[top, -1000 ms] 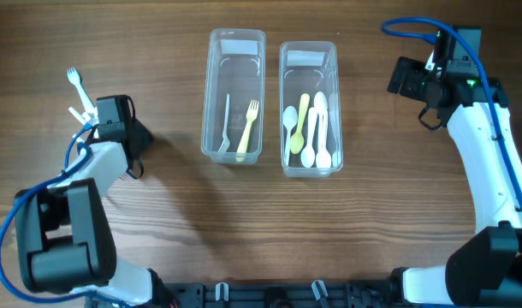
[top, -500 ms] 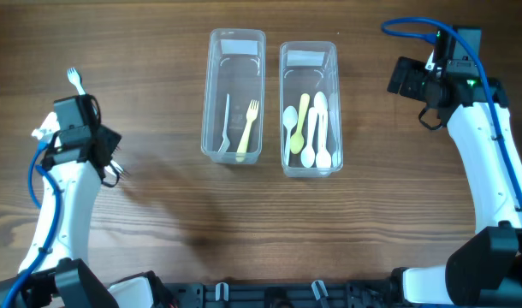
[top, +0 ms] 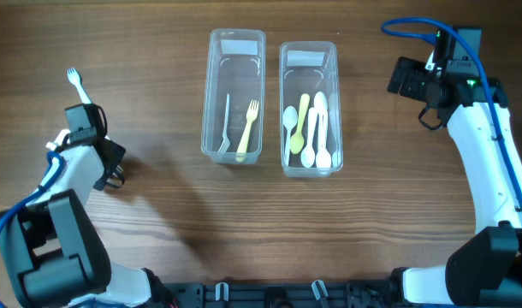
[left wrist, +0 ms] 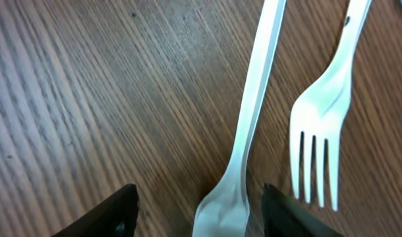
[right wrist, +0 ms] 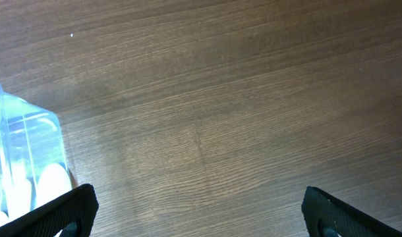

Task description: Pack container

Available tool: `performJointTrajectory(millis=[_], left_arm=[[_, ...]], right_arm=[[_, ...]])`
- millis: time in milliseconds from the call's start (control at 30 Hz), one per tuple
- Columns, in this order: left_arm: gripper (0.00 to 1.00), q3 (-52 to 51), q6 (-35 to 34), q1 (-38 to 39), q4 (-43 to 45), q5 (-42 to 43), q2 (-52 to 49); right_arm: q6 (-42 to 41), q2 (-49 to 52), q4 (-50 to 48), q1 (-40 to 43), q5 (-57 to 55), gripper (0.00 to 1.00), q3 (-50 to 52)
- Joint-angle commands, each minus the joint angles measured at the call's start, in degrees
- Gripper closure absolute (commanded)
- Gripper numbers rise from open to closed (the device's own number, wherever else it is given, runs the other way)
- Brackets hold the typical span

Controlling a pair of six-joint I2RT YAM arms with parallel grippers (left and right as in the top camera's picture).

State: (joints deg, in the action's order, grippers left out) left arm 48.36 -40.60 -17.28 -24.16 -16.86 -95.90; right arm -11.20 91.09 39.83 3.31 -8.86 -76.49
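Observation:
Two clear containers stand at the table's middle: the left one [top: 236, 41] holds a clear fork and a yellow fork [top: 247, 130], the right one [top: 309, 56] holds several white and yellow spoons [top: 316, 128]. A white fork [top: 75, 81] lies at the far left. My left gripper [top: 83, 121] is low over the table beside it. In the left wrist view its open jaws [left wrist: 201, 220] straddle a white utensil [left wrist: 250, 125] whose head is cut off by the frame edge; the white fork [left wrist: 323, 125] lies just right of it. My right gripper [top: 403, 79] is open and empty [right wrist: 201, 214].
The right container's corner [right wrist: 26, 148] with white spoons inside shows at the left of the right wrist view, over bare wood. The left arm's links [top: 51, 231] lie along the table's left side.
My left arm shifted slightly left and toward the near edge and is still moving low over the white utensils. The right arm and the containers have not moved.

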Motion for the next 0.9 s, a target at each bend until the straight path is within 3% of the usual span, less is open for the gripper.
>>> performJointTrajectory(millis=[0, 67, 100, 133, 333, 533, 600, 667, 733, 800, 833, 867], left_arm=[[0.39, -0.5, 1.3, -0.4, 1.9, 0.3, -2.4], [0.45, -0.5, 1.4, -0.4, 2.3, 0.3, -2.8], [0.79, -0.5, 1.4, -0.4, 2.1, 0.3, -2.8], [0.96, -0.5, 1.4, -0.4, 1.5, 0.3, -2.8], [0.96, -0.5, 1.4, -0.4, -3.2, 0.2, -0.2], [0.96, -0.3, 1.3, -0.2, -6.3, -0.4, 20.6], [0.96, -0.3, 1.4, 0.8, -6.2, 6.3, 28.3], [0.96, -0.3, 6.7, 3.4, -5.0, 14.3, 33.3], [0.96, -0.3, 8.3, 7.0, -4.1, 15.3, 36.2], [0.91, -0.3, 8.8, 8.1, -3.0, 15.3, 36.2], [0.80, -0.3, 10.6, 8.1, -2.3, 15.3, 35.3], [0.63, -0.3, 12.7, 8.1, -1.6, 14.7, 33.7]], right_arm=[[0.7, -1.4, -0.1, 0.1, -0.3, 0.00, -0.7], [0.7, -1.4, -0.1, 0.1, -0.3, 0.00, -0.7], [0.7, -1.4, -0.1, 0.1, -0.3, 0.00, -0.7], [0.7, -1.4, -0.1, 0.1, -0.3, 0.00, -0.7], [0.7, -1.4, -0.1, 0.1, -0.3, 0.00, -0.7], [0.7, -1.4, -0.1, 0.1, -0.3, 0.00, -0.7], [0.7, -1.4, -0.1, 0.1, -0.3, 0.00, -0.7], [0.7, -1.4, -0.1, 0.1, -0.3, 0.00, -0.7], [0.7, -1.4, -0.1, 0.1, -0.3, 0.00, -0.7], [0.7, -1.4, -0.1, 0.1, -0.3, 0.00, -0.7], [0.7, -1.4, -0.1, 0.1, -0.3, 0.00, -0.7], [0.7, -1.4, -0.1, 0.1, -0.3, 0.00, -0.7]])
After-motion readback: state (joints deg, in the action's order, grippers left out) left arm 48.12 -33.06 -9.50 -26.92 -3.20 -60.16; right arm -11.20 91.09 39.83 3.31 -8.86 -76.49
